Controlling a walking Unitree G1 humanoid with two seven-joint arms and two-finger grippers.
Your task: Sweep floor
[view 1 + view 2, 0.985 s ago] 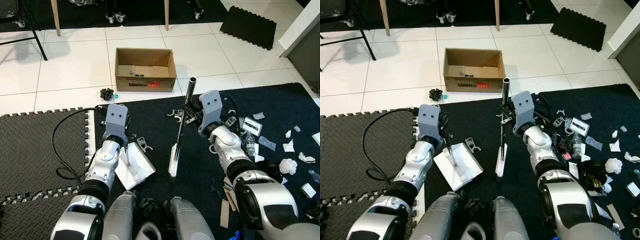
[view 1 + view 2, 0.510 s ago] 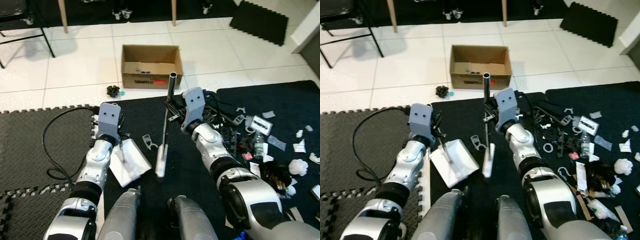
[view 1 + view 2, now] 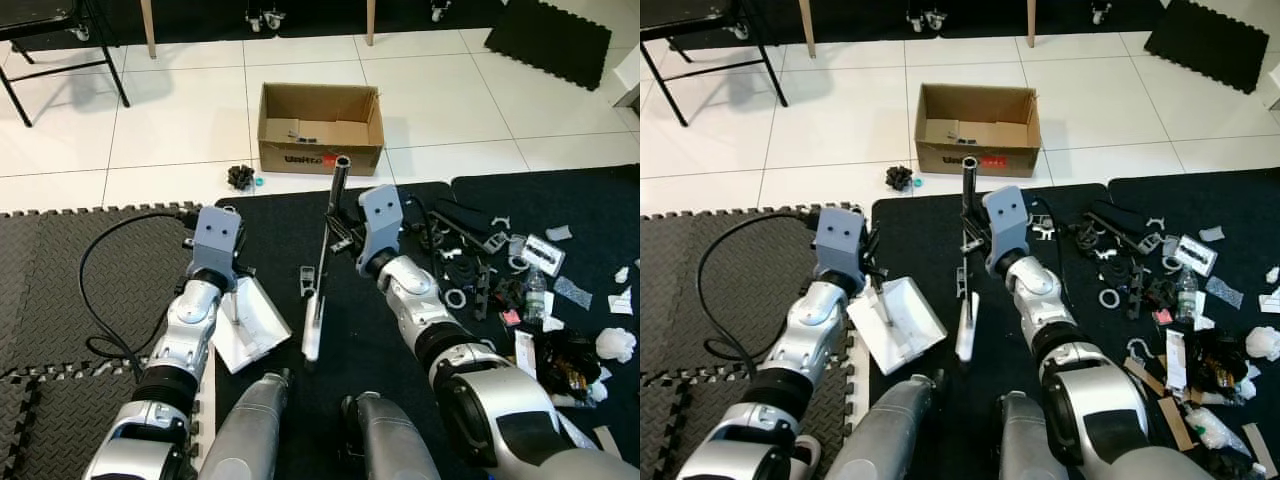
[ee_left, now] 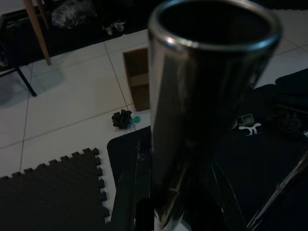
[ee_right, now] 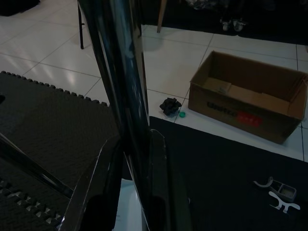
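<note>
My left gripper (image 3: 231, 289) is shut on the thin handle of a white dustpan (image 3: 247, 326), which rests tilted on the black mat by the foam tiles. In the left wrist view that shiny handle (image 4: 192, 120) looms close. My right gripper (image 3: 338, 228) is shut on the metal tube of a broom (image 3: 330, 215); its white head (image 3: 312, 338) touches the mat just right of the dustpan. In the right wrist view the tube (image 5: 126, 96) runs between my black fingers (image 5: 94, 192). Scattered litter (image 3: 500, 275) lies on the mat to the right.
An open cardboard box (image 3: 320, 130) stands on the white tiles ahead, with a small black clump (image 3: 240, 177) and a teal cap (image 3: 258, 182) to its left. A black cable (image 3: 95, 280) loops over the grey foam tiles (image 3: 50, 330). A chair leg (image 3: 105, 70) stands at the far left.
The view has shifted, so the box and litter sit further right. Both arms have moved left over the mat, and the broom head now lies closer to the dustpan.
</note>
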